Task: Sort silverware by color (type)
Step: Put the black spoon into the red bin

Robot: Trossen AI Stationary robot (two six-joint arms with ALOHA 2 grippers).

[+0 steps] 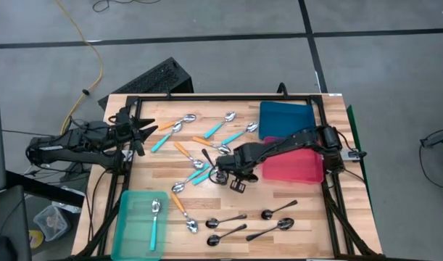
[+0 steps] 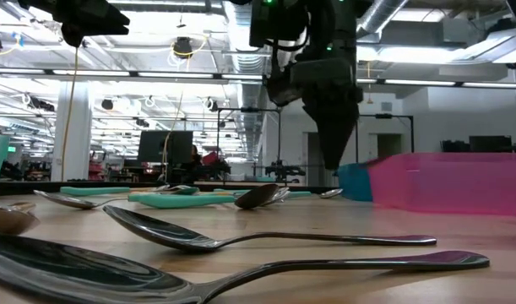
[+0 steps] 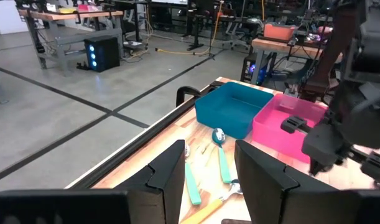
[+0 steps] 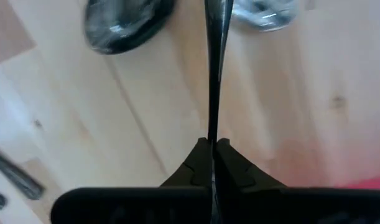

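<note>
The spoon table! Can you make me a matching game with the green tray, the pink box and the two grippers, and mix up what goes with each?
Things:
1. teal tray
2. pink bin
3. right gripper
4. left gripper

Places or states:
A. shut on the handle of a dark spoon
B. open, holding nothing, by the left edge of the table
C. right beside the blue bin
D. has one teal-handled spoon in it

Pairs: 1-D, 2-C, 3-A, 4-B
</note>
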